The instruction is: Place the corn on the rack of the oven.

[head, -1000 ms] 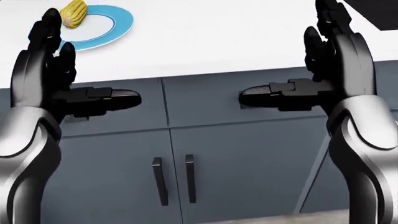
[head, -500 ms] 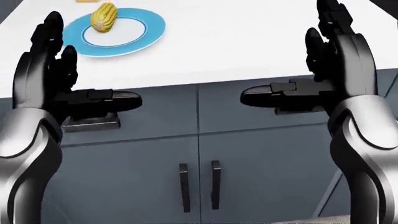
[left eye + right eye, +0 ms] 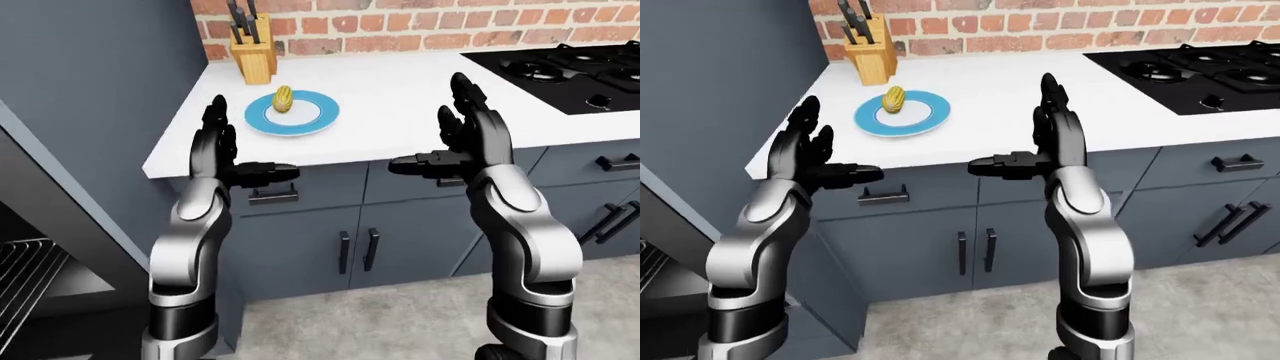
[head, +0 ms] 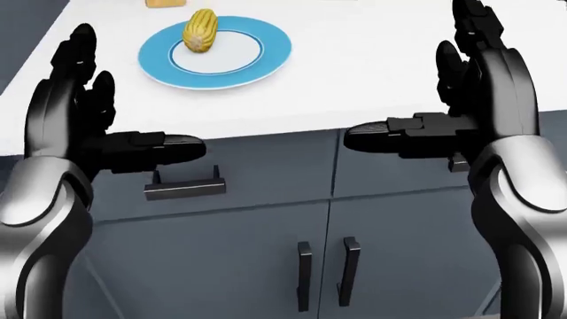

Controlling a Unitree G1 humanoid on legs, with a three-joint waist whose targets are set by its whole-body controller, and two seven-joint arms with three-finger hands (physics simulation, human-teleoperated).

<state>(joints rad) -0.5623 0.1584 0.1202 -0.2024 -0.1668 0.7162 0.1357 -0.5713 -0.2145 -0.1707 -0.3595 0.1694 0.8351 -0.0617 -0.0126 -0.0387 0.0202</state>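
Note:
A yellow corn cob (image 4: 201, 29) lies on a blue-rimmed white plate (image 4: 266, 63) on the white counter (image 3: 400, 97), at the top left of the head view. My left hand (image 4: 98, 113) is raised below and left of the plate, fingers spread, holding nothing. My right hand (image 4: 443, 100) is up at the right, also open and empty, well clear of the corn. Part of the oven's wire rack (image 3: 22, 274) shows at the lower left edge of the left-eye view.
A wooden knife block (image 3: 253, 54) stands against the brick wall above the plate. A black gas hob (image 3: 565, 71) is at the right. Grey cabinet doors with black handles (image 4: 324, 272) sit under the counter. A tall grey cabinet (image 3: 90, 97) rises at the left.
The whole view has shifted: plate, corn and cabinet doors slide right and down in the picture, so the camera has turned left. Both hands keep their open pose.

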